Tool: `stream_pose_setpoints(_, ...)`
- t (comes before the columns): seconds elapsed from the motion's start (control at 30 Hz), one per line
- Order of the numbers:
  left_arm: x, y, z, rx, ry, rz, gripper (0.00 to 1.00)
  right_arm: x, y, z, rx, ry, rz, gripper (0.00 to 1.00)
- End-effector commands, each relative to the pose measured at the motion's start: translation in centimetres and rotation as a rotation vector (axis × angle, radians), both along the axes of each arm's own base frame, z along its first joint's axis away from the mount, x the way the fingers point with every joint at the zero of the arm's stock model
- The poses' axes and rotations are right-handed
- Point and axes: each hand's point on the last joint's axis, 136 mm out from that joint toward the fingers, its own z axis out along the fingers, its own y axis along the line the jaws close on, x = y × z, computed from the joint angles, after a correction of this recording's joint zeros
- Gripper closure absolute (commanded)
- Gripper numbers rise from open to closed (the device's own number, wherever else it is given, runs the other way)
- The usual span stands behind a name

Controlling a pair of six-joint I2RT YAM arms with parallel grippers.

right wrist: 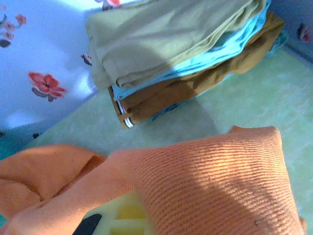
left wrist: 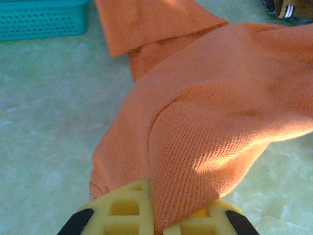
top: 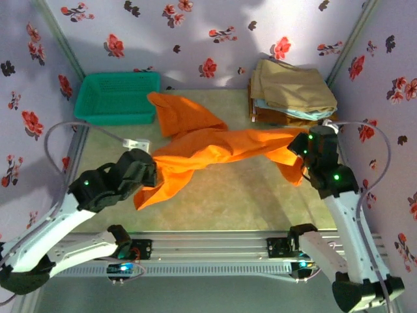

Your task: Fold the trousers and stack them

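Trousers [top: 208, 147] bury fingertips of the clamped left gripper [left wrist: 156, 224].

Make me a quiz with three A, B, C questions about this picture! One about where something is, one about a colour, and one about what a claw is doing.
1. Where is the basket?
A. far left corner
B. far right corner
C. near edge, middle

2. What colour are the trousers?
A. blue
B. orange
C. black

3. The left gripper is
A. wide open
B. shut on the basket
C. shut on the trousers

Answers:
1 A, it sits against the back-left walls.
2 B, the cloth is bright orange.
3 C, orange cloth is pinched between its yellow fingers.
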Motion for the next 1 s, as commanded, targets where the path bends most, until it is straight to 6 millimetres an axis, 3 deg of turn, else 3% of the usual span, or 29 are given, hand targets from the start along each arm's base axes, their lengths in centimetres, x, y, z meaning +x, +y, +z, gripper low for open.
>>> stream_pose_setpoints(0.0,-0.5,3.5,1.8,0.058,-0.044,0.06,1.0,-2.8,-3.5,3.1,-0.098,-0.066,-0.135,1.0)
stream_pose_setpoints(0.1,-0.8,5.5,2.9,0.062,-0.085,0.111,1.0,-4.6,-4.3,4.1,-0.11,-0.092,-0.158,1.0)
stream_pose_setpoints(0.2,-0.6,6.1,3.4,0.055,-0.109,0.133,1.0,-5.5,-4.5,4.9,-0.111,-0.112,-0.163,1.0)
stream_pose_setpoints(0.33,1.2,5.4,1.6,0.095,-0.08,0.161,1.0,-3.4,-3.0,4.4,-0.077,-0.099,-0.099,1.0)
stream_pose_setpoints(0.53,5.7,5.5,-1.9,-0.039,-0.008,0.277,1.0,5.2,1.3,1.9,-0.021,-0.03,0.049,1.0)
stream_pose_setpoints(0.73,11.5,8.1,-5.7,-0.151,0.062,0.453,1.0,17.5,7.6,-0.7,0.037,0.047,0.241,1.0)
stream_pose_setpoints(0.77,12.3,8.5,-6.4,-0.156,0.079,0.47,0.94,18.7,8.7,-1.1,0.038,0.082,0.275,0.95)
stream_pose_setpoints(0.8,12.9,9.1,-6.8,-0.159,0.094,0.49,0.65,19.8,9.3,-1.9,0.023,0.135,0.289,0.71)
stream_pose_setpoints(0.83,13.3,9.7,-7.2,-0.156,0.109,0.515,0.3,20.5,10.2,-2.3,0.011,0.166,0.319,0.47)
stream_pose_setpoints(0.9,13.6,10.1,-6.9,-0.145,0.116,0.519,0.01,20.5,10.7,-2.7,-0.018,0.194,0.331,0.28)
stream_pose_setpoints(0.97,12.9,10.2,-6.1,-0.154,0.107,0.516,0.0,19.2,10.6,-2.8,-0.041,0.195,0.333,0.22)
